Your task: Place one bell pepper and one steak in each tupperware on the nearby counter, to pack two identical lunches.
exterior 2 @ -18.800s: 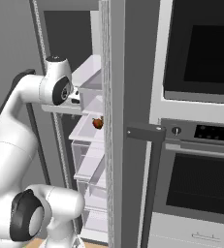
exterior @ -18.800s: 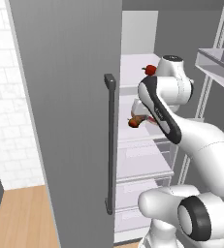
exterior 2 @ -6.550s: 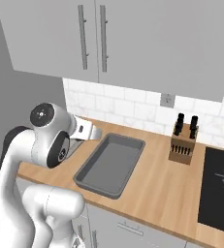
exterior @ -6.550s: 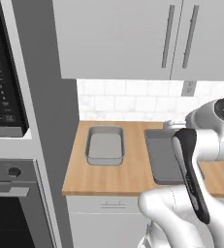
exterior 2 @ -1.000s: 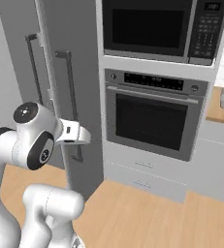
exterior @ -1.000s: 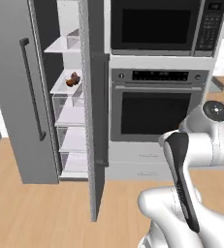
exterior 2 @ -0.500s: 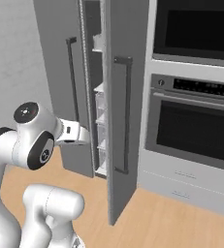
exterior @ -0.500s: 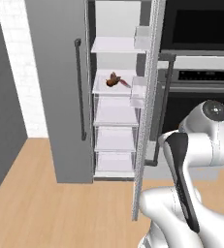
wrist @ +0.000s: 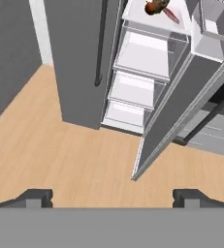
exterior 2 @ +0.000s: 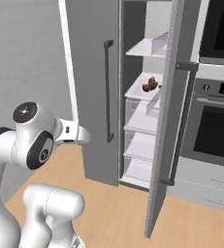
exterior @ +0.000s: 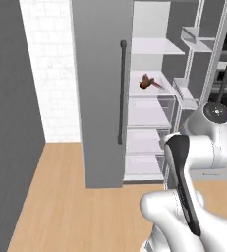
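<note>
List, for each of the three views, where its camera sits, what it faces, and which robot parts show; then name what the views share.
Left base view: behind the arm's left, facing the open fridge; white arm at lower right.
Right base view: behind the arm's right, facing the fridge and the oven; arm at lower left.
Hand view: on the hand, tilted down at the wood floor and fridge; open gripper at bottom.
Shared: the brown food on a fridge shelf, and the ajar fridge door.

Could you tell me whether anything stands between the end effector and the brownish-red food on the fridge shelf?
Nothing visible does. The right fridge door is swung open and the left door stands aside, so the food sits exposed on its white shelf. The end effector is open, empty and well back over the wooden floor.
</note>
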Motion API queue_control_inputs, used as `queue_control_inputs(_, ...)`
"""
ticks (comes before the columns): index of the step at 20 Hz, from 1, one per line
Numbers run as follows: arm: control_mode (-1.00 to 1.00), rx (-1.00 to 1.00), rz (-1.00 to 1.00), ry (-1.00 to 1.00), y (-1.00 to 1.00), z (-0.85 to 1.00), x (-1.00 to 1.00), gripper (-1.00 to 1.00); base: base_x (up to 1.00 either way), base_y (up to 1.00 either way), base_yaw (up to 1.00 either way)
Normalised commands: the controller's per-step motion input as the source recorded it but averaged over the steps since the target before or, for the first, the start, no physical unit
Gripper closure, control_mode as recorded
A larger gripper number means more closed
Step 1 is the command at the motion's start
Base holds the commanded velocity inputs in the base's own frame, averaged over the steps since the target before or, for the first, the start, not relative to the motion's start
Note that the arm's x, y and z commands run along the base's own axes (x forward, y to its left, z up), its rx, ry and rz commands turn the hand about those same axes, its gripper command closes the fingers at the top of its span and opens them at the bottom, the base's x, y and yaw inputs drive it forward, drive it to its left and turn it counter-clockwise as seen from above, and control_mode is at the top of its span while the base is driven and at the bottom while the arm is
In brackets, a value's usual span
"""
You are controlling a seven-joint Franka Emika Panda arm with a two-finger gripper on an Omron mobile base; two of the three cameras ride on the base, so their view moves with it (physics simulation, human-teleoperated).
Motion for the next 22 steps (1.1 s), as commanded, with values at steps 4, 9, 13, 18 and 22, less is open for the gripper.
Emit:
queue_control_inputs(4, 1.0, 0.0, 0.0, 0.0, 0.0, 0.0, 0.0, -1.0, 0.61, 0.18, -0.25)
queue_control_inputs(9, 1.0, 0.0, 0.0, 0.0, 0.0, 0.0, 0.0, -1.0, 0.99, 0.0, -0.2)
queue_control_inputs(13, 1.0, 0.0, 0.0, 0.0, 0.0, 0.0, 0.0, -1.0, 0.98, 0.0, -0.19)
queue_control_inputs(18, 1.0, 0.0, 0.0, 0.0, 0.0, 0.0, 0.0, -1.0, 0.78, -0.02, -0.18)
queue_control_inputs(22, 1.0, 0.0, 0.0, 0.0, 0.0, 0.0, 0.0, -1.0, 0.64, -0.02, -0.16)
